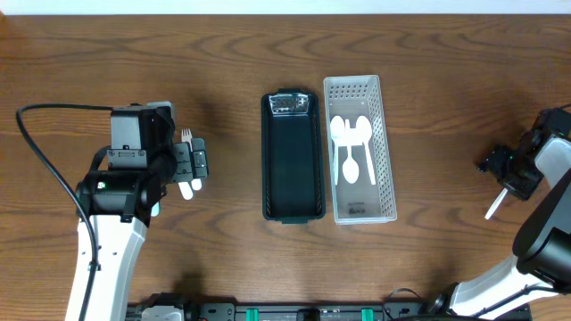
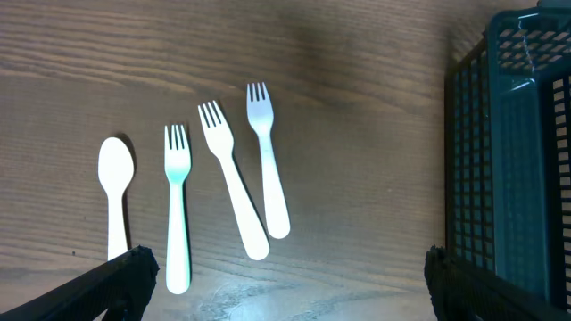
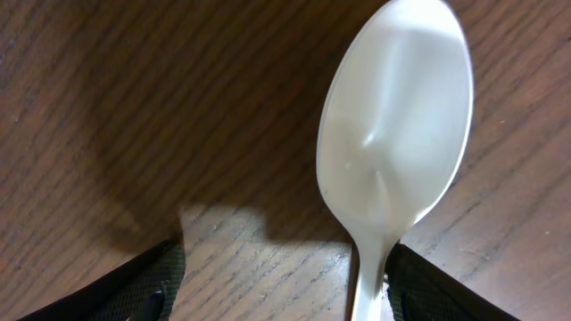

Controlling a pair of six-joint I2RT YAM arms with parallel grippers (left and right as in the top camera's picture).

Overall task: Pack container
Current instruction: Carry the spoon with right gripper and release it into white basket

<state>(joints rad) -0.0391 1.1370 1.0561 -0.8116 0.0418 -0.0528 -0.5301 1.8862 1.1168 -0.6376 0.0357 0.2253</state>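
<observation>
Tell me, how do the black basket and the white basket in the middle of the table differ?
Colour: the black basket is dark, the white basket pale. Contents: the white basket holds three white spoons, while the black basket holds no cutlery, only light shining on its far end wall. Shared: both are long, narrow and grid-walled, and they lie side by side, parallel.

A dark brown wooden table point(image 1: 428, 71) with streaky grain. The long grid-walled plastic basket point(image 1: 292, 169) looks black, perhaps deep teal up close. The rectangular plastic tray point(image 1: 353, 87) is white, dotted with holes. The plastic forks point(image 2: 266, 169) and the plastic spoon point(image 3: 393, 125) are plain white, except one pale turquoise fork.
</observation>
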